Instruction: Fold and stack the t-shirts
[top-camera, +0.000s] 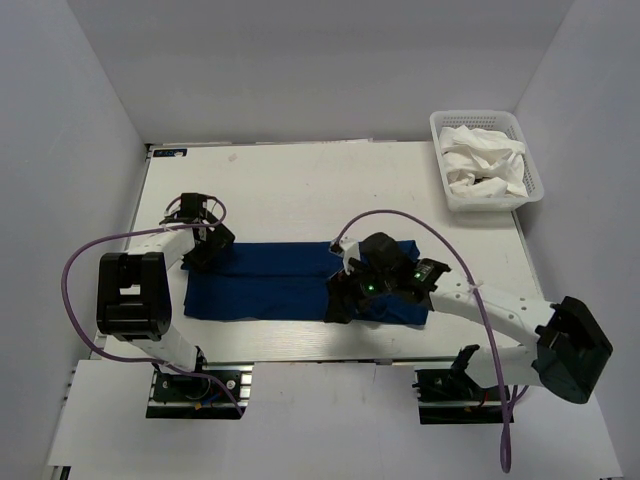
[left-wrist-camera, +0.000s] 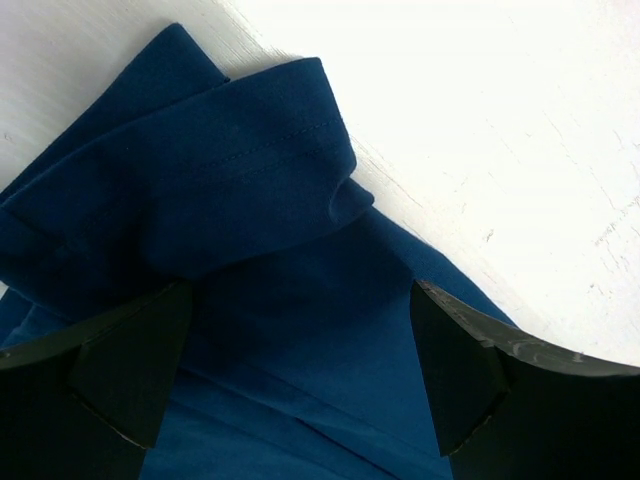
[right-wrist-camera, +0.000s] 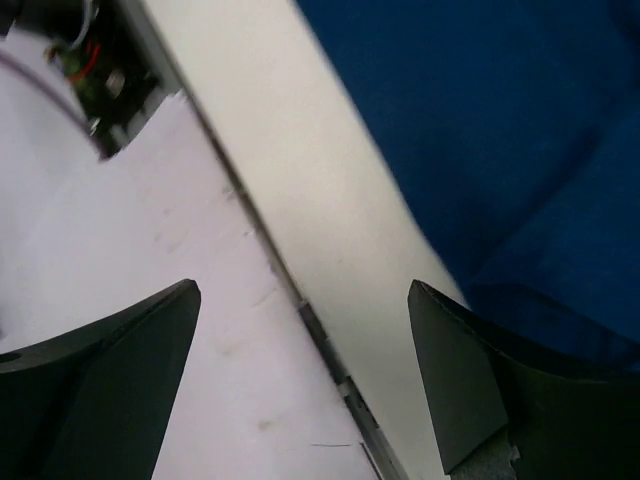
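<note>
The navy t-shirt lies on the table folded into a long strip. In the left wrist view its folded sleeve lies just ahead of the jaws. My left gripper is open over the shirt's far left corner, with cloth between its fingers but not gripped. My right gripper is open and empty at the shirt's near edge. Its jaws hang short of the table's front edge, with the navy t-shirt to their right. The white t-shirt lies crumpled in the basket.
The white lattice basket stands at the table's far right corner. The table's front edge shows between the right jaws. A purple cable loops above the right arm. Grey walls close in on both sides.
</note>
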